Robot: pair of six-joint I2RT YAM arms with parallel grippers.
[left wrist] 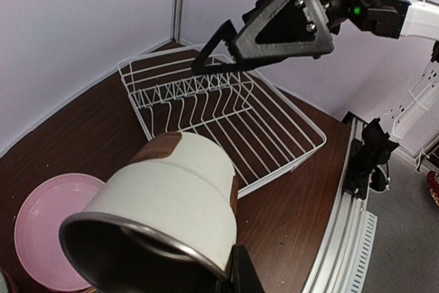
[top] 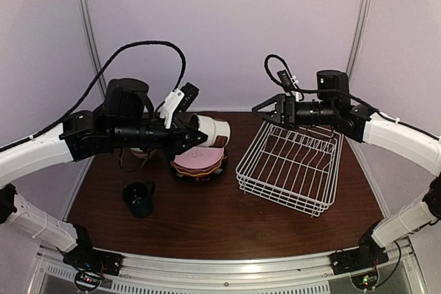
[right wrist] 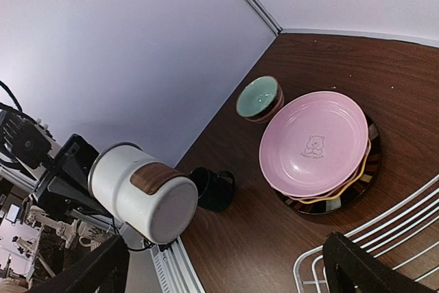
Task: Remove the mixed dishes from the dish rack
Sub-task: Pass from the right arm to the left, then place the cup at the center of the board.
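Top external | white cup (top: 215,129) gripped by left claw (top: 198,137) | near pink plates (top: 198,160)

A dark brown wooden bench (top: 207,218) stands inside pale lilac walls (top: 227,18). Two thin metal posts (top: 89,32) rise at the far corners, left and right. A silver rail (top: 227,265) runs along the near edge.

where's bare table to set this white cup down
Widest bare patch: the near table strip between the black cup and the dish rack, in front of the plate stack. The gap between stack and rack is narrow. Crowded at left rear: green bowl beside the stack.
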